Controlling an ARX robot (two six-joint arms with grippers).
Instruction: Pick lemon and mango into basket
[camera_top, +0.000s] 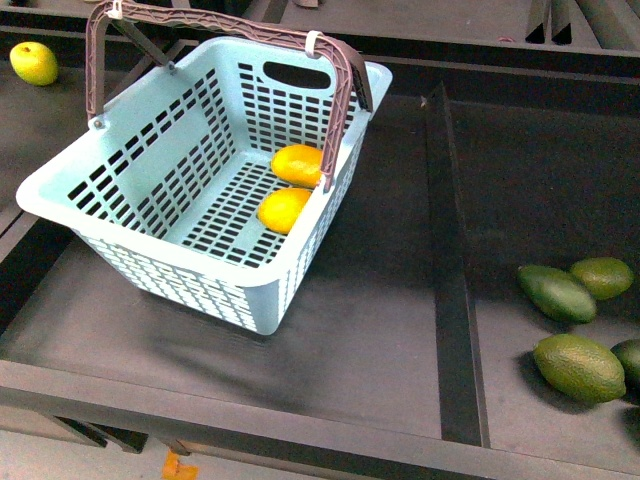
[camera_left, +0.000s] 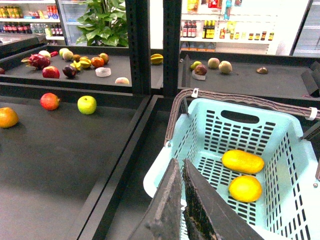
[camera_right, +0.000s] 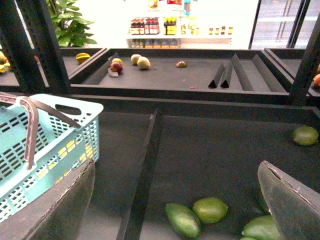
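Observation:
The light teal basket (camera_top: 150, 268) stands on the dark shelf with its brown handle (camera_top: 215, 22) upright. Inside it lie the elongated yellow-orange mango (camera_top: 298, 165) and, just in front of it, the rounder yellow lemon (camera_top: 283, 210). The left wrist view shows the same mango (camera_left: 243, 161) and lemon (camera_left: 245, 188) on the basket (camera_left: 280, 135) floor. My left gripper (camera_left: 177, 165) is shut and empty, hovering short of the basket's near rim. My right gripper (camera_right: 176, 167) is open and empty, above the shelf to the right of the basket (camera_right: 75, 125). Neither arm shows in the front view.
Several dark green oval fruits (camera_top: 557, 292) lie in the right compartment, beyond a raised divider (camera_top: 455, 250); the right wrist view shows them (camera_right: 183, 220) under the open fingers. A yellow fruit (camera_top: 33, 63) sits far back left. An orange (camera_left: 7, 117), red apple (camera_left: 49, 101) and green apple (camera_left: 87, 104) lie left.

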